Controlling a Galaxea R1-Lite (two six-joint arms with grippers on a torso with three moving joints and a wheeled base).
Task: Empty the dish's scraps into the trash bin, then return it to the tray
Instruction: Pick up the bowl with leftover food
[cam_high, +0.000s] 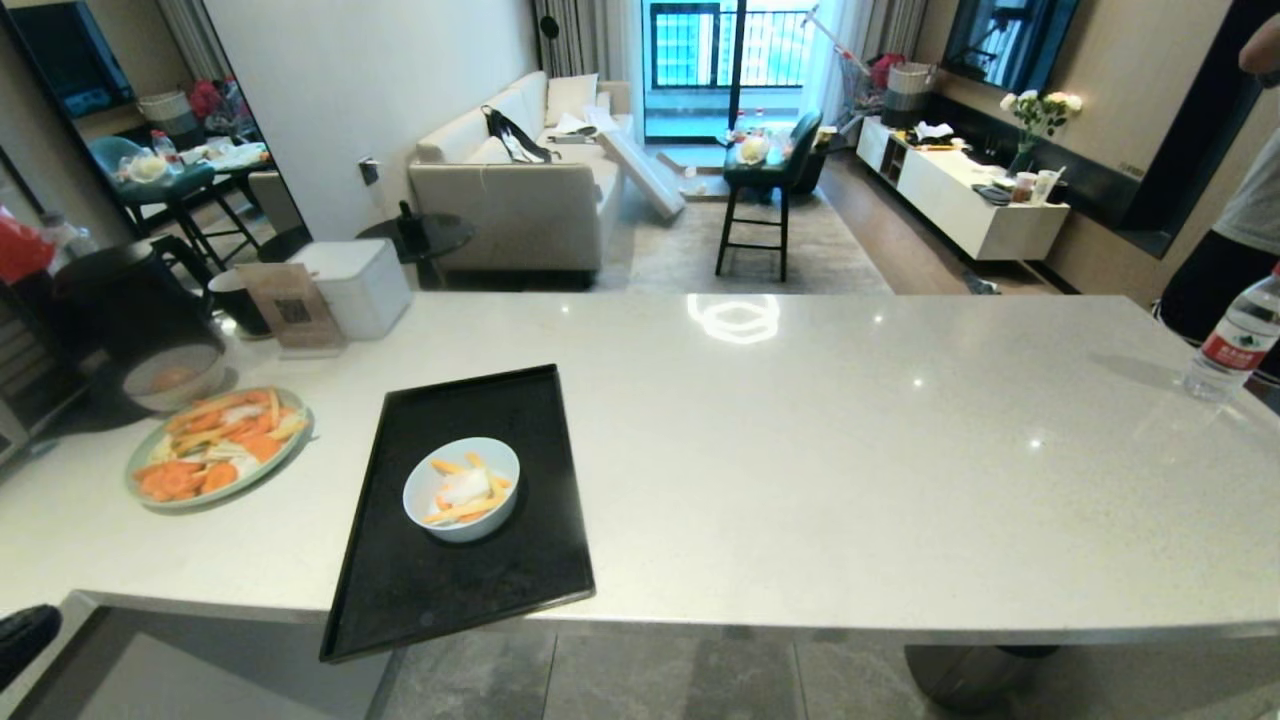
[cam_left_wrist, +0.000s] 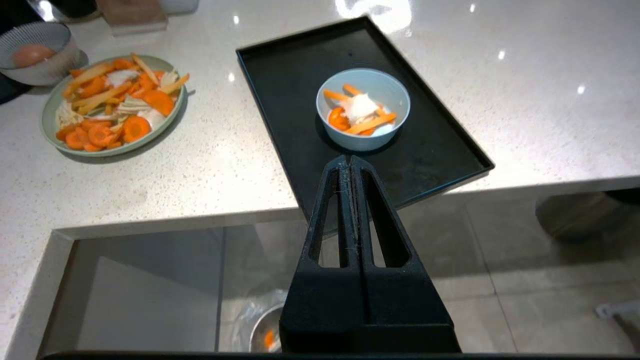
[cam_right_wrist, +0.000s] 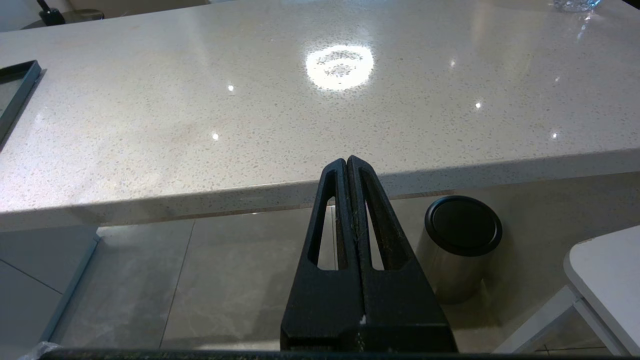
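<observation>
One dish (cam_high: 461, 488) of scraps (cam_high: 461, 489) sits mid-tray (cam_high: 440, 600), untouched.
The left gripper (cam_left_wrist: 350, 161) hangs clenched and empty short of the tray's overhanging corner; it should open wide, then pinch the near rim squarely, I judge. One bin (cam_left_wrist: 262, 332) waits on the floor below. The right gripper (cam_right_wrist: 347, 161) is parked clenched. One plate (cam_high: 150, 495) sits aside.

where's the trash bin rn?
On the floor below the counter edge, seen only in the left wrist view: the trash bin sits low beside the shut left tool.

Glossy speckled stone counter (cam_high: 800, 420); matt tray (cam_high: 470, 590)
</observation>
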